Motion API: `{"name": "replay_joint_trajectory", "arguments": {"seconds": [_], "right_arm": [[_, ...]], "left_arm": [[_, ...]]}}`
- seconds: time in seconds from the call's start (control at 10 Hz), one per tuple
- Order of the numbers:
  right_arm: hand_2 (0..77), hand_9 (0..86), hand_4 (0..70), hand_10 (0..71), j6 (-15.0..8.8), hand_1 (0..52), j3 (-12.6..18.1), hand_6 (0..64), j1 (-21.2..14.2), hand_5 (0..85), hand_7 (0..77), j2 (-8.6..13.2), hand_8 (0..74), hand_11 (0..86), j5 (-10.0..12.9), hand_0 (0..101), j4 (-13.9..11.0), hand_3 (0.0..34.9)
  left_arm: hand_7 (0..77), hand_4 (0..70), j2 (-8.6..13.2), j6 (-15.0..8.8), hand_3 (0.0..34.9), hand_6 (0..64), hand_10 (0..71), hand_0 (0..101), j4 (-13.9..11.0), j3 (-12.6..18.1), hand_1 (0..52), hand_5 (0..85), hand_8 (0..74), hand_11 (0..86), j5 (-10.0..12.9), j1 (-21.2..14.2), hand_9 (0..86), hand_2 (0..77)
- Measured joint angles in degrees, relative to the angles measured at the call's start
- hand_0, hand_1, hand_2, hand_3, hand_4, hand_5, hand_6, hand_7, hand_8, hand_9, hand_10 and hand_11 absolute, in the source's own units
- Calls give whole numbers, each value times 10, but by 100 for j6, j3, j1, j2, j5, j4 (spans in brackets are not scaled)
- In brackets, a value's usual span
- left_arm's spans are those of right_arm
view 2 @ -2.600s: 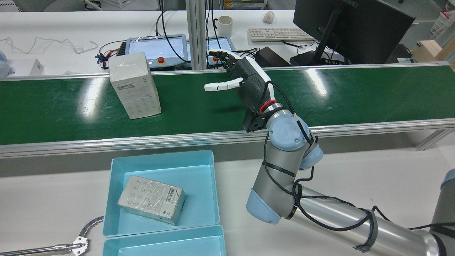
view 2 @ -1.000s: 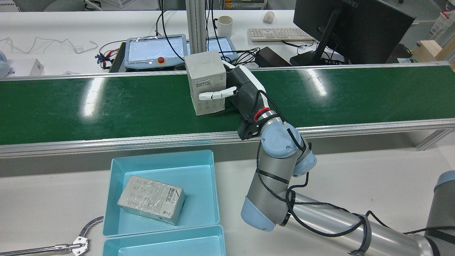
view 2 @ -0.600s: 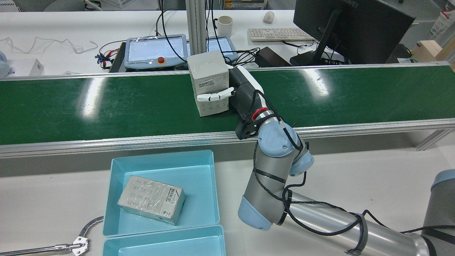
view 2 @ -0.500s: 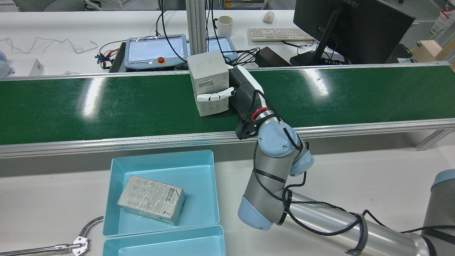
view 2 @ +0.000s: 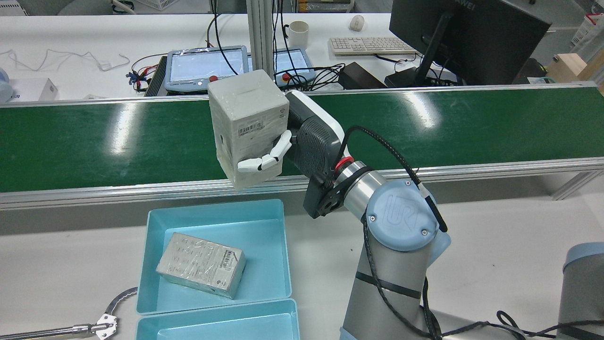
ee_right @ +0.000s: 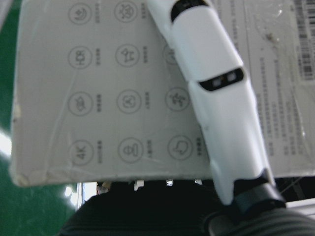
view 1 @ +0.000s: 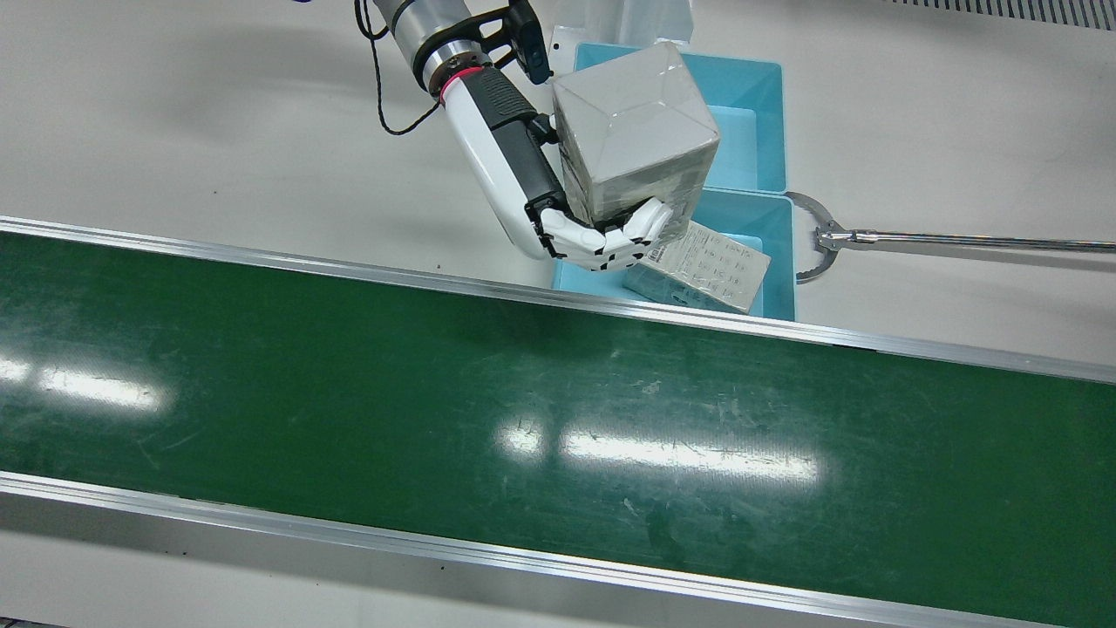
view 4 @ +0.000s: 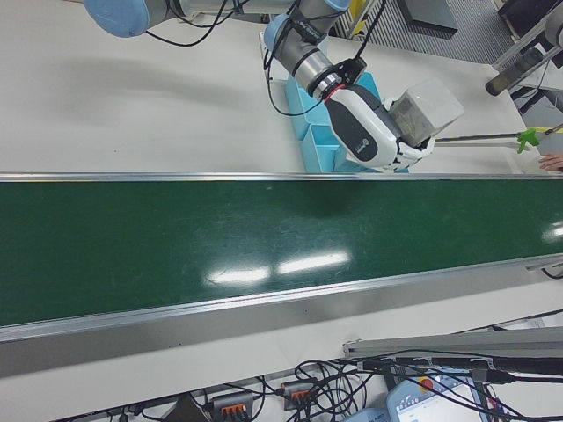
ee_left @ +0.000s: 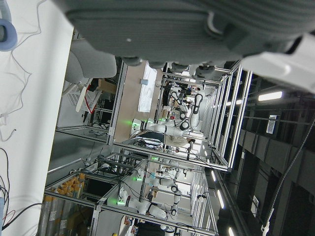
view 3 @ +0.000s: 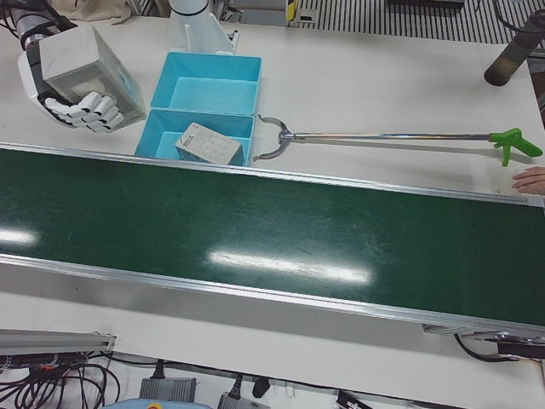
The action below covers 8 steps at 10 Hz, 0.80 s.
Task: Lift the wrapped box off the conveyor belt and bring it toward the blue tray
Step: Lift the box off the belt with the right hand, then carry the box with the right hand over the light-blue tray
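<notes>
our right robot hand [view 2: 278, 153] has its fingers [view 1: 610, 240] wrapped around the wrapped box [view 2: 247, 123], pinching it from the side with the palm behind it. in the rear view the box hangs in the centre of the frame, clear of the conveyor belt [view 2: 94, 141] and tilted a little, its lower corner over the belt's near rail. in the front view it sits at upper centre, already overlapping the blue tray [view 1: 767, 113].

the left robot hand's own camera looks off into the room, but the hand is open and holding nothing.

we judge the lift done and the carry under way. to do it well we should keep the squeeze steady, since the film wrap looks slick and the box may slide through the fingers if we swing fast. we should keep it high enough to pass the tray's rim, and aim beside the second box [view 2: 202, 264] lying in the tray at lower left of the rear view. the reach tool [view 1: 872, 237] resting on the worktop touches the tray's far side; we should stay off it.
</notes>
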Motion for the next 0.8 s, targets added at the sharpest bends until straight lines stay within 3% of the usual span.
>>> {"name": "replay_joint_trajectory", "arguments": {"seconds": [0.2,0.3,0.4,0.5,0.7,0.8], "right_arm": [[333,409,311,316,6,44,136,371,-317,436,327,-165,425,415,-29,561,-43,0],[333,404,273,169,18,44,199,371,-446,480,327,-270,404,327,-30,587,-36,0],[333,404,273,169,30,44,245,371,-555,480,327,-327,404,327,-29,587,-23,0],[196,284,142,0,38,153,272,393,-690,431,245,-349,245,109,-30,540,-13,0],[196,284,142,0,30,153,298,393,-1000,431,245,-345,245,109,-34,540,-6,0],[142,82,109,0,10,218,324,278,-1130,207,164,-336,0,16,-34,479,-7,0]], "left_arm": [[0,0,0,0,0,5,5,0,0,0,0,11,5,5,0,0,0,11],[5,0,0,0,0,5,5,0,0,0,0,11,5,5,0,0,0,5],[0,0,0,0,0,5,0,0,0,0,0,11,5,5,0,0,0,5],[0,0,0,0,0,5,0,0,0,0,0,11,5,5,0,0,0,5],[5,0,0,0,0,5,5,0,0,0,0,11,5,5,0,0,0,11],[0,0,0,0,0,5,5,0,0,0,0,11,5,5,0,0,5,5]]}}
